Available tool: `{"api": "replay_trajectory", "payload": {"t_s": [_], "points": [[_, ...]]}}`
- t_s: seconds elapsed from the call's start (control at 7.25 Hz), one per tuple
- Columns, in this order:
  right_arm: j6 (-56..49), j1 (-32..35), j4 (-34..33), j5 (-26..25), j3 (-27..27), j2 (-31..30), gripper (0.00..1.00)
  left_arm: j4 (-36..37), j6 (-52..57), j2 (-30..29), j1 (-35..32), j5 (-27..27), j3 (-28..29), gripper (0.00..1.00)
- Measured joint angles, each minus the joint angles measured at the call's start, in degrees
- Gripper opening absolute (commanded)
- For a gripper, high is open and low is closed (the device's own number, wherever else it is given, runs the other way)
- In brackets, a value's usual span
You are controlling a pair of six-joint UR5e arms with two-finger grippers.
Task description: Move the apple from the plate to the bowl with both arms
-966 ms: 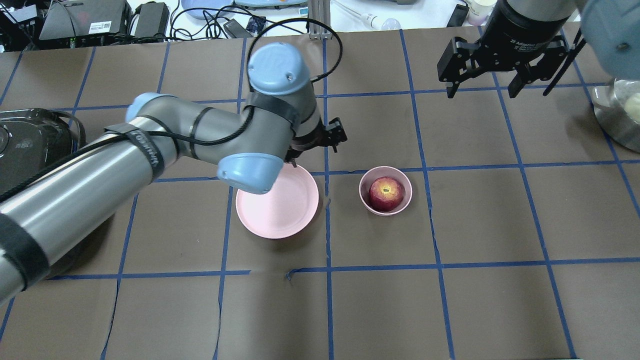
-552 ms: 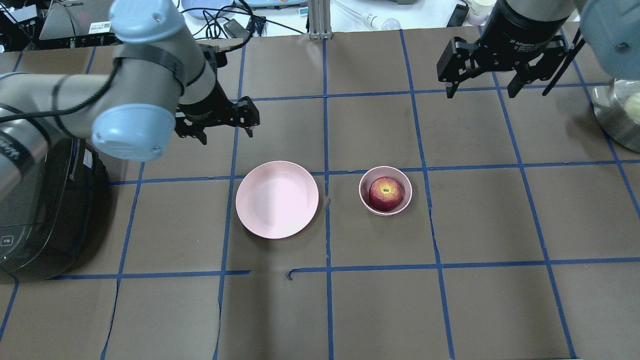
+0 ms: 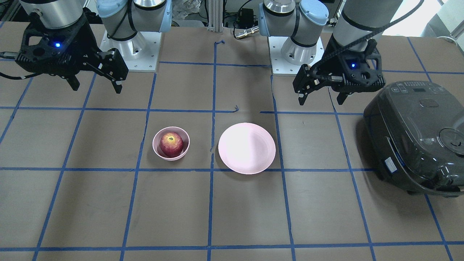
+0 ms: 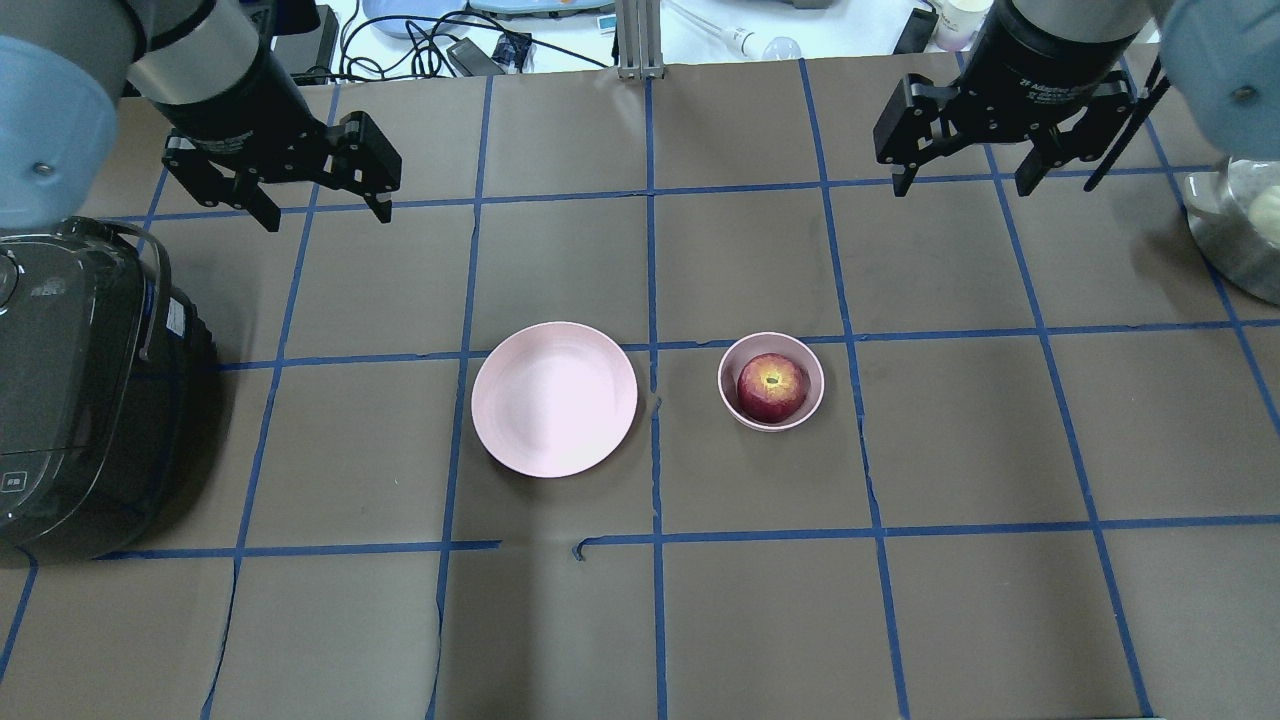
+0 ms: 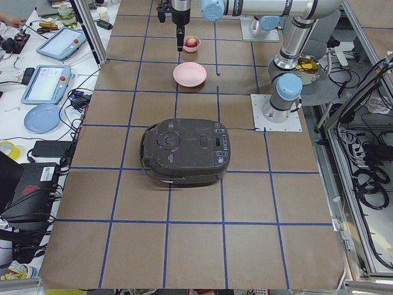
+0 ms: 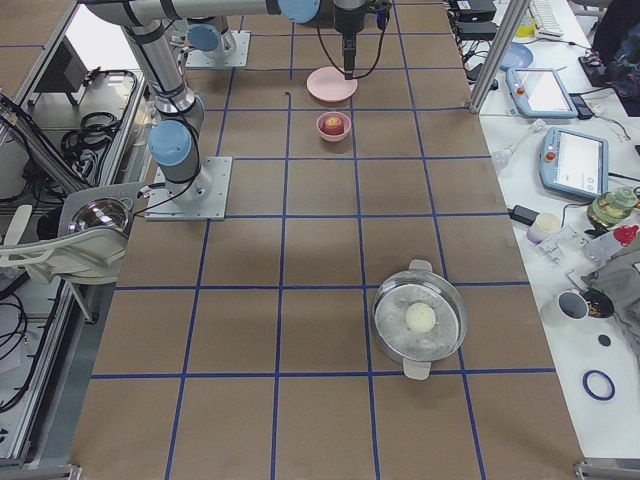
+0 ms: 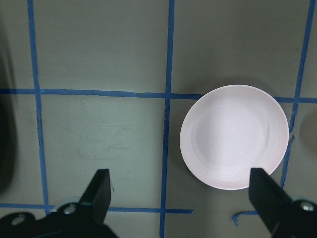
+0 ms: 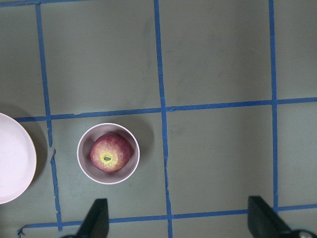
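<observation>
The red apple [image 4: 772, 386] sits inside the small deep pink bowl [image 4: 815, 398], stem dimple up; it also shows in the front view [image 3: 171, 144] and the right wrist view [image 8: 112, 152]. The wide pink plate [image 4: 554, 399] lies bare to the bowl's left, and shows in the left wrist view [image 7: 234, 137]. My left gripper [image 4: 325, 212] is open and empty, high over the far left of the table. My right gripper [image 4: 966, 185] is open and empty, high over the far right.
A black rice cooker [image 4: 70, 390] stands at the table's left edge. A steel pot [image 4: 1238, 232] with a pale ball in it stands at the right edge. Blue tape lines grid the brown table [image 4: 760, 600]. Cables and clutter lie beyond the far edge.
My left arm has swung away from over the plate, back and to the left, and its gripper now hangs far from the plate. The right arm, apple and bowl have not moved.
</observation>
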Motion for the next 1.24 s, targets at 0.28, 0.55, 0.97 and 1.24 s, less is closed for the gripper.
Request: {"api": "replay_trajectory", "payload": {"t_s": [0.28, 0.55, 0.97, 1.24], "points": [[0.1, 0.0, 0.0, 0.0, 0.0, 0.0, 1.00, -1.1, 0.1, 0.2, 0.0, 0.1, 0.7, 1.00], [0.1, 0.0, 0.0, 0.0, 0.0, 0.1, 1.00, -1.3, 0.1, 0.1, 0.0, 0.2, 0.6, 1.00], [0.2, 0.0, 0.0, 0.0, 0.1, 0.1, 1.00, -1.1, 0.1, -0.5, 0.0, 0.2, 0.5, 1.00], [0.3, 0.0, 0.0, -0.1, 0.0, 0.1, 1.00, -0.9, 0.1, -0.3, 0.0, 0.2, 0.5, 1.00]]}}
